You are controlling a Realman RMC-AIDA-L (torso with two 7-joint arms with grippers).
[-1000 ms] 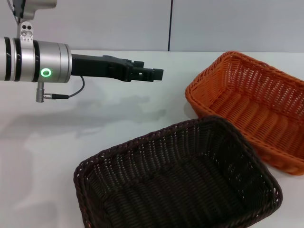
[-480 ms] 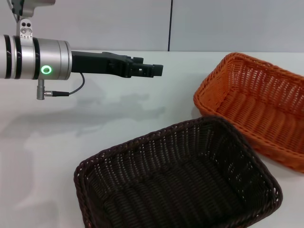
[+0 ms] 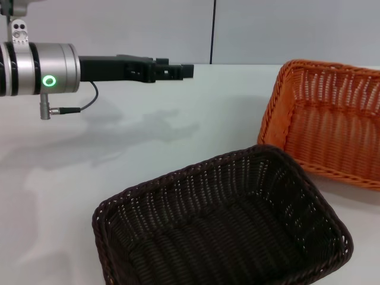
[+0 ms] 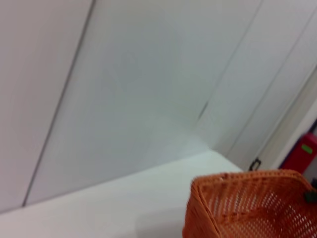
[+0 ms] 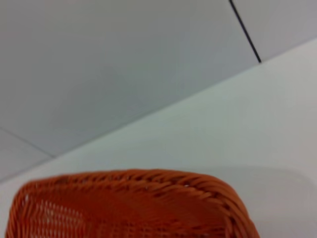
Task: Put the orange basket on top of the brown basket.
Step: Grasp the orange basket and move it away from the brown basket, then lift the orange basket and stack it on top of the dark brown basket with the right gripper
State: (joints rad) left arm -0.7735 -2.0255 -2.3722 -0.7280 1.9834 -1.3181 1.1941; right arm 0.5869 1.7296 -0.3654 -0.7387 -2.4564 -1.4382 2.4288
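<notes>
The orange basket [image 3: 332, 119] is at the right in the head view, lifted and tilted, with its right part out of frame. Its rim fills the bottom of the right wrist view [image 5: 133, 198], very close to that camera. In the left wrist view the orange basket [image 4: 247, 206] has a small dark part of my right gripper [image 4: 311, 196] on its far rim. The brown basket [image 3: 219, 231] rests flat on the white table at the front, just below the orange one's near edge. My left gripper [image 3: 189, 71] hovers at the back left, away from both baskets.
The white table [image 3: 119, 154] runs to a grey panelled wall at the back. My left arm's silver wrist [image 3: 35, 68] with a green light and a cable spans the upper left. A red object [image 4: 302, 153] stands far off beyond the table.
The orange basket has risen, tilted up and shifted right, away from the brown basket's rim. My left arm has moved up and slightly left. The brown basket has not moved.
</notes>
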